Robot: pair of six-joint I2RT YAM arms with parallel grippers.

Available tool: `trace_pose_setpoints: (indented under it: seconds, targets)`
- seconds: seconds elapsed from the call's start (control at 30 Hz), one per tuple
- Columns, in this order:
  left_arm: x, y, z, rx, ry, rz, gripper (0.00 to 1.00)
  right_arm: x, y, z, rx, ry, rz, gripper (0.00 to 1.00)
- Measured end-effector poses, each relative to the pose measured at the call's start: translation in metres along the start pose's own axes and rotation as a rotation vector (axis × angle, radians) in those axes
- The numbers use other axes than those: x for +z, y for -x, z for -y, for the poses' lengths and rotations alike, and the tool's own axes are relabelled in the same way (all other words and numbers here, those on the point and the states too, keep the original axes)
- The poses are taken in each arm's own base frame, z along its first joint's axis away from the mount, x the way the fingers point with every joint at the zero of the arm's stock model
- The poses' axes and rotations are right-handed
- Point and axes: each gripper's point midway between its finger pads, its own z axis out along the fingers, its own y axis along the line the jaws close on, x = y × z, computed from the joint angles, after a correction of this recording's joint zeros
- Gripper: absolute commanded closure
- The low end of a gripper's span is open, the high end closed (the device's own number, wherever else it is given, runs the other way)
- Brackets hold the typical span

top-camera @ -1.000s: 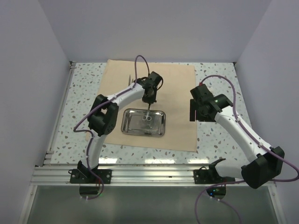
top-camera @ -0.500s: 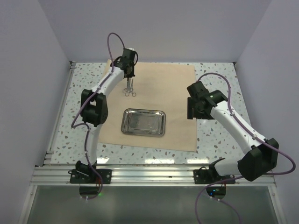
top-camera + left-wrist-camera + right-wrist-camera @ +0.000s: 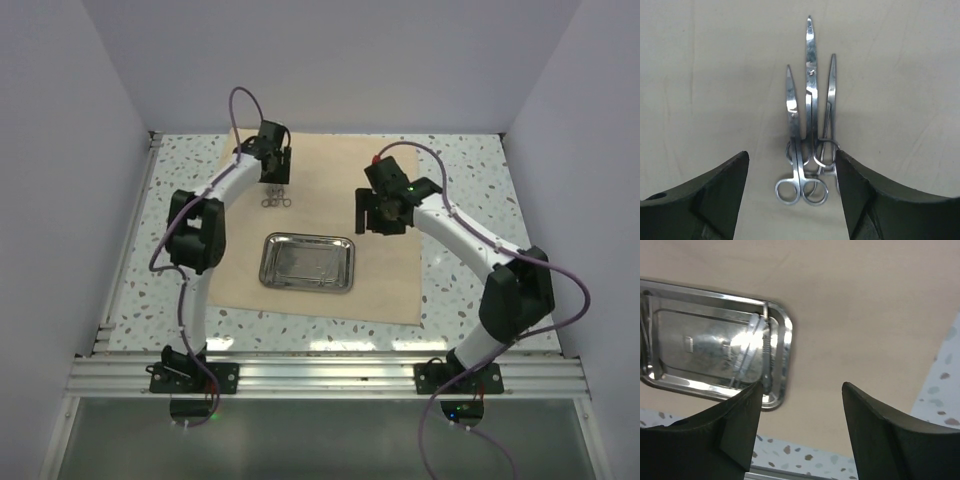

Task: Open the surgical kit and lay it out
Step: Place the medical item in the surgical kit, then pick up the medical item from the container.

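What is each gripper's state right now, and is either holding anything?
Left gripper: open, holding nothing; three ring-handled instruments lie on the cloth wrap below it.
Right gripper: open, empty, above the cloth wrap near the steel tray.

The tray point(image 3: 290, 265) sits on the cloth wrap point(image 3: 385, 285), which lies on the tabletop point(image 3: 465, 290). The instruments point(image 3: 275, 198) lie together on the wrap behind the tray, toward its left end.

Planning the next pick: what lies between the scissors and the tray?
Nothing but bare cloth separates scissors from tray, in the top view.
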Motion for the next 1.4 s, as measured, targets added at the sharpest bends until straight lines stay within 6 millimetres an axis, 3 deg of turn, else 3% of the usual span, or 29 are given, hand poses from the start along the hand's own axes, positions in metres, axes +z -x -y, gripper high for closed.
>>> trace_pose_setpoints:
  seconds: [0.1, 0.2, 0.33, 0.47, 0.6, 0.73, 1.1, 1.2, 1.4]
  targets:
    - [-0.036, -0.003, -0.008, -0.038, -0.004, -0.003, 0.32, 0.021, 0.005, -0.035, -0.006, 0.072, -0.007, 0.39]
    - [-0.073, -0.005, -0.014, -0.076, -0.026, 0.009, 0.33, 0.047, -0.002, -0.056, -0.002, 0.097, -0.05, 0.42]
    - [-0.117, -0.025, -0.027, -0.096, -0.043, 0.006, 0.34, 0.085, -0.015, -0.065, 0.023, 0.071, -0.117, 0.44]
    - [-0.139, -0.05, -0.037, -0.094, -0.038, -0.026, 0.35, 0.113, -0.02, -0.072, 0.042, 0.05, -0.156, 0.48]
    - [-0.151, -0.073, -0.045, -0.082, -0.03, -0.071, 0.36, 0.127, -0.014, -0.083, 0.052, 0.051, -0.154, 0.56]
    - [-0.159, -0.084, -0.049, -0.077, -0.025, -0.09, 0.36, 0.136, -0.008, -0.09, 0.062, 0.044, -0.143, 0.63]
    - [-0.163, -0.103, -0.054, -0.07, -0.018, -0.118, 0.38, 0.139, -0.007, -0.082, 0.057, -0.037, -0.123, 0.81]
    - [-0.162, -0.108, -0.055, -0.066, -0.015, -0.131, 0.38, 0.14, -0.007, -0.079, 0.056, -0.058, -0.119, 0.99]
    - [-0.162, -0.109, -0.055, -0.057, -0.015, -0.131, 0.38, 0.141, -0.007, -0.078, 0.059, -0.065, -0.116, 1.0]
